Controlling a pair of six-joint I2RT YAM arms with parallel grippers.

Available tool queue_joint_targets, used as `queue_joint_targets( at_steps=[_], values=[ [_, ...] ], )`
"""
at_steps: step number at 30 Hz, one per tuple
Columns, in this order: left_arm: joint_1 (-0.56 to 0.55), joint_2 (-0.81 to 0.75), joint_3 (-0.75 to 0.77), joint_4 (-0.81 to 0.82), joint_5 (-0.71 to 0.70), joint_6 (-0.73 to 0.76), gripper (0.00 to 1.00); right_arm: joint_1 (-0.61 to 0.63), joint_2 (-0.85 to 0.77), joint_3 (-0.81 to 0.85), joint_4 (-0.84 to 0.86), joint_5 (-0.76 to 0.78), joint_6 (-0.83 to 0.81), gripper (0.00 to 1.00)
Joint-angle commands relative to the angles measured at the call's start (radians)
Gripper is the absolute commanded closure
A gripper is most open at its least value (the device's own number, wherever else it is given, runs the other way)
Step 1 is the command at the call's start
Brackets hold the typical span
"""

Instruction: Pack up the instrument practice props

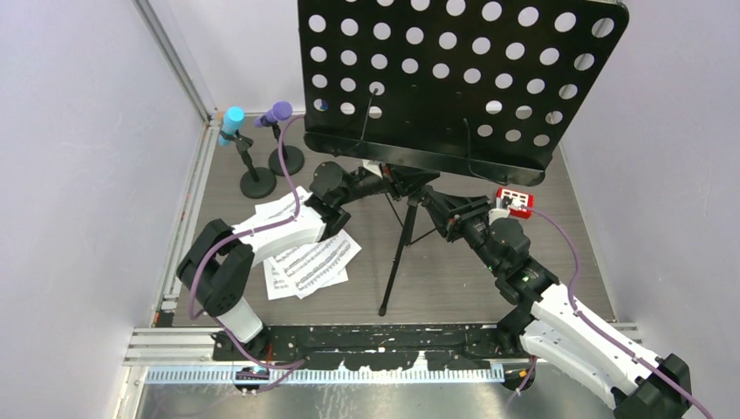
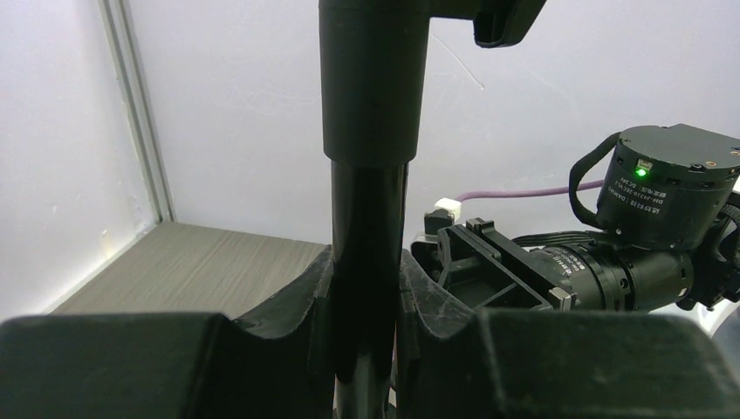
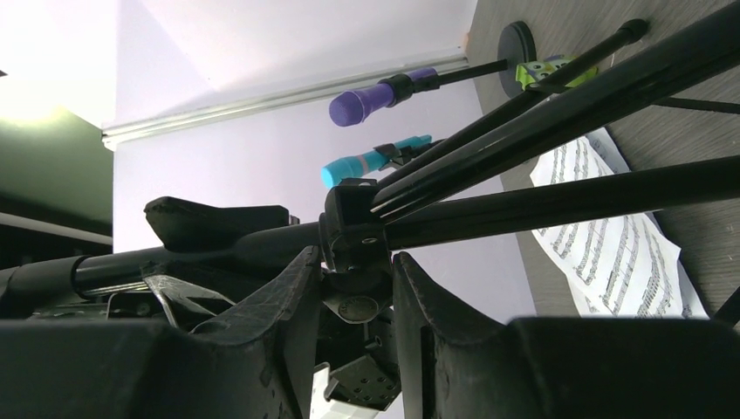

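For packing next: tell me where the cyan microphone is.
Top view, far left corner: the cyan microphone stands in a short black round-based holder, immediately left of the purple microphone.

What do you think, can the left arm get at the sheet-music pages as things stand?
Probably not yet: the left claw is shut on the music rack and must let go first. The pages lie nearby, partly under that arm.

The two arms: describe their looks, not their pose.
The left arm and right arm match: white shells on long links, black round joints, a purple cable along each. The right arm's motor bears a white-print label and a green light. Fingers are matte black.
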Motion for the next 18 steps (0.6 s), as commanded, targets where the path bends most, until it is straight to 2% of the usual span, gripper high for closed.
queue_joint_targets(
  at_steps=[1,7,15,18],
  values=[
    [0.008,0.011,0.012,-0.090,0.014,-0.091,1.00,0.004,0.012,0.035,0.018,-0.023,-0.071,0.99],
    [0.008,0.017,0.018,-0.087,0.022,-0.094,1.00,0.005,0.030,0.096,0.013,-0.031,-0.363,0.99],
    [0.008,0.027,0.027,-0.087,0.029,-0.099,1.00,0.004,0.035,0.080,0.176,-0.097,-0.866,0.99],
    [0.008,0.023,0.025,-0.089,0.029,-0.096,1.00,0.004,0.023,0.103,0.169,-0.130,-1.021,0.99]
  ],
)
